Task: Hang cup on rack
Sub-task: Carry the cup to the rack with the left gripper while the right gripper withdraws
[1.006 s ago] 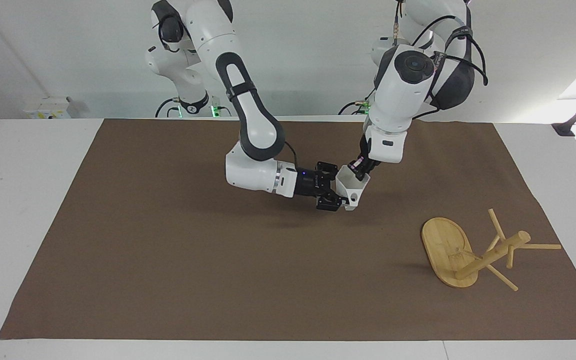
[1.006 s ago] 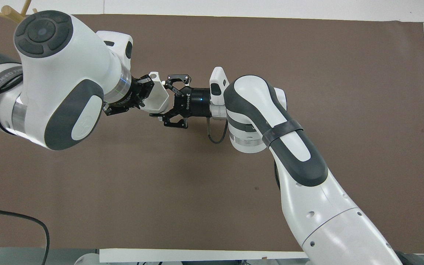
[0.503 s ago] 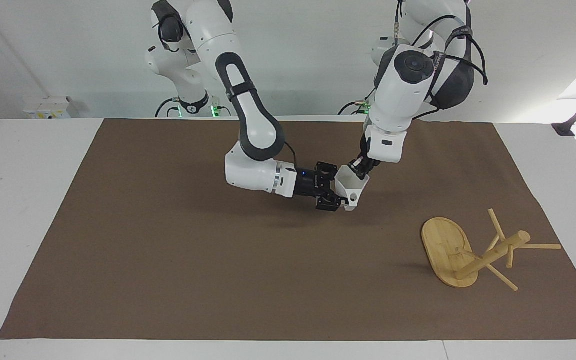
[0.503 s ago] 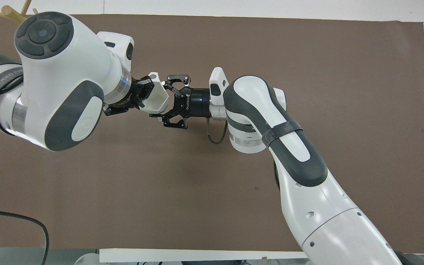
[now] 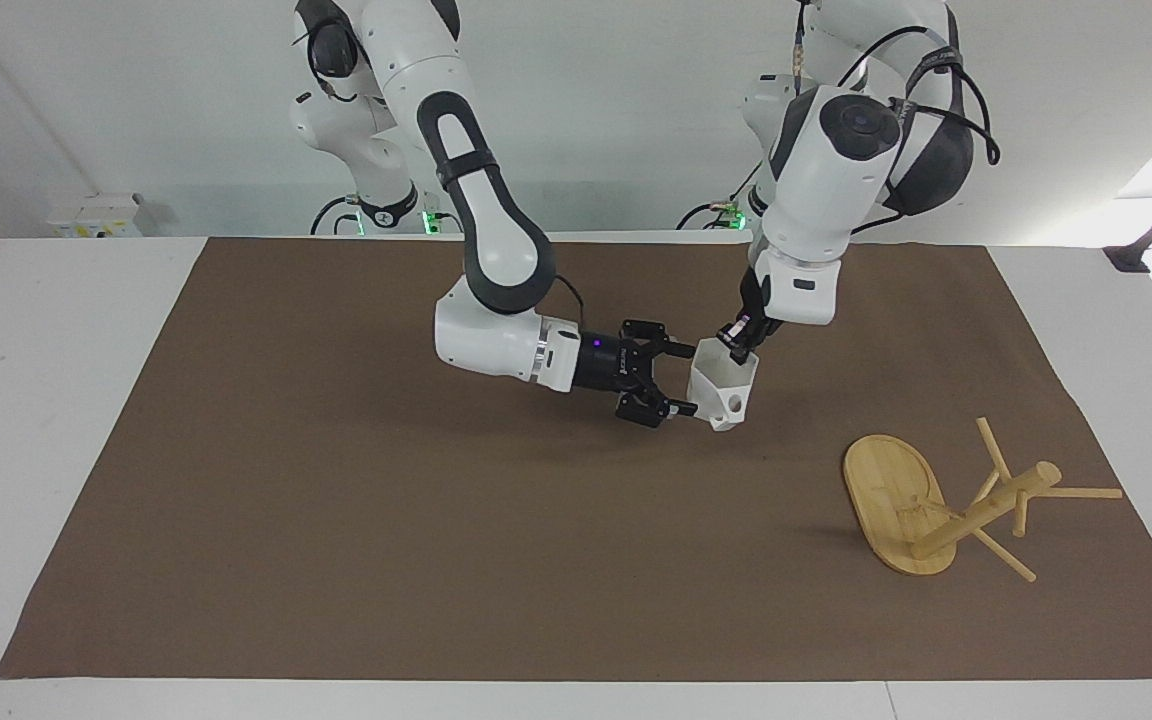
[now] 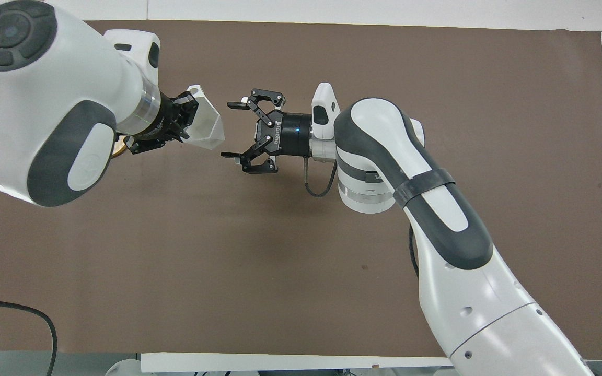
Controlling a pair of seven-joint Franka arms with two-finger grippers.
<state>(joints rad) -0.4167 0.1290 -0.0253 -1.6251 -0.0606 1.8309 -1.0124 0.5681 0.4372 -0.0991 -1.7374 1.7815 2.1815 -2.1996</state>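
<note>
The white faceted cup (image 5: 726, 385) hangs in the air over the middle of the brown mat, tilted, its handle tab with the hole facing down and outward. My left gripper (image 5: 741, 345) is shut on the cup's rim from above; it also shows in the overhead view (image 6: 183, 117) with the cup (image 6: 206, 120). My right gripper (image 5: 688, 378) is open, level with the cup and just clear of it, and also shows in the overhead view (image 6: 229, 129). The bamboo rack (image 5: 946, 505) stands upright, farther from the robots, toward the left arm's end.
The brown mat (image 5: 336, 520) covers most of the white table. The rack's oval base (image 5: 891, 490) lies flat on the mat, and its pegs stick out over the mat. In the overhead view the left arm hides nearly all of the rack.
The right gripper's fingers were around the cup; they now stand apart from it, drawn back toward the right arm's end. The left gripper has moved the cup slightly toward the left arm's end.
</note>
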